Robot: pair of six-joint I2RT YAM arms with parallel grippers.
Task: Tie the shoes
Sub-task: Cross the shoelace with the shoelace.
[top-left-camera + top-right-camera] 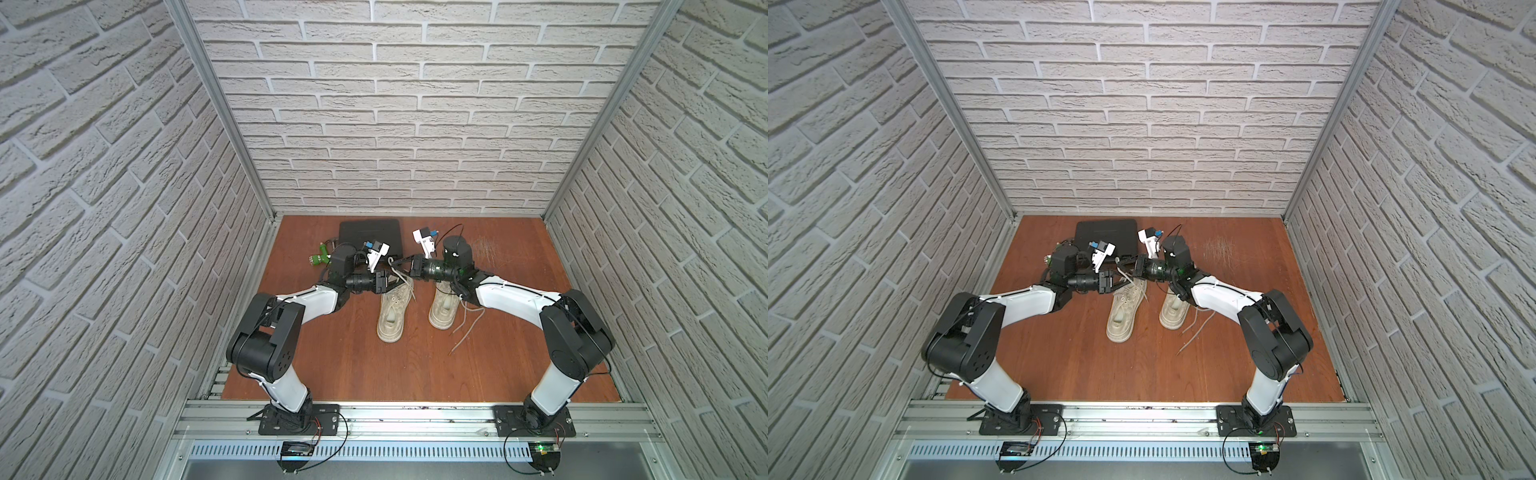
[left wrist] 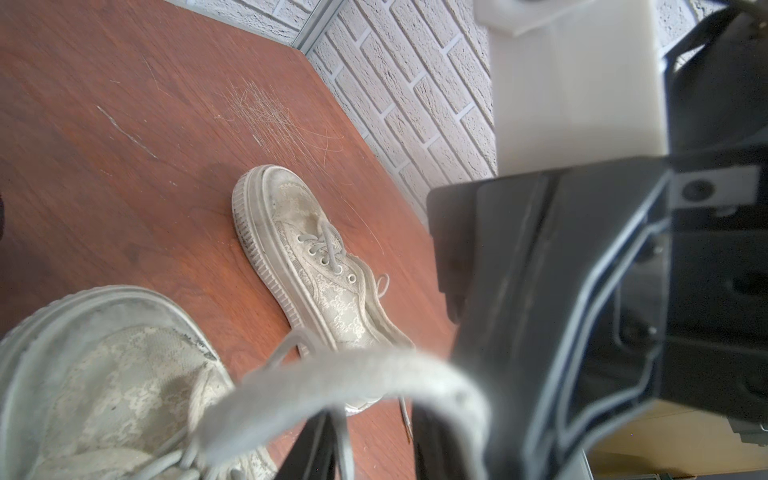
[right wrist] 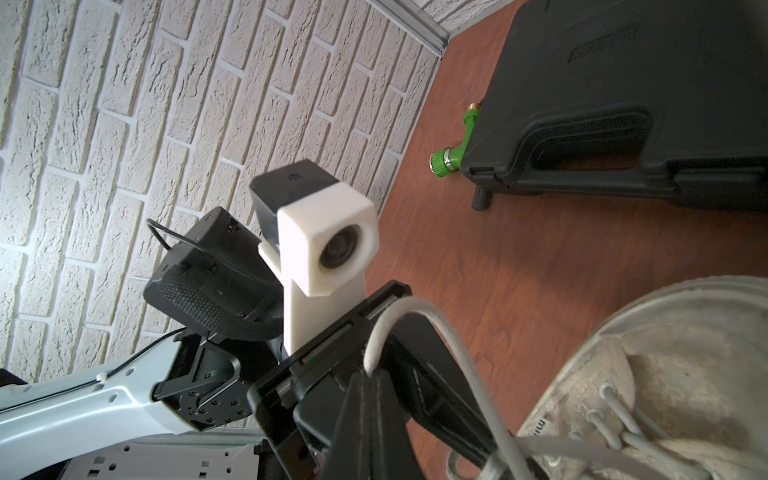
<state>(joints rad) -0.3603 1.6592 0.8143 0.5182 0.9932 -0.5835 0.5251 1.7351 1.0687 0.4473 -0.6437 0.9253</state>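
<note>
The shoes are two worn beige sneakers side by side on the wooden floor, the left shoe and the right shoe. Both arms meet over the toe end of the left shoe. My right gripper is shut on a cream lace of the left shoe, which loops up from its tip. My left gripper has its jaws apart, floor showing between them, and the same lace drapes across in front of its fingers. The right shoe lies beyond with loosely crossed laces.
A black plastic case lies at the back by the wall, with a green nozzle to its left. Loose lace ends trail from the right shoe toward the right arm. Brick walls close three sides.
</note>
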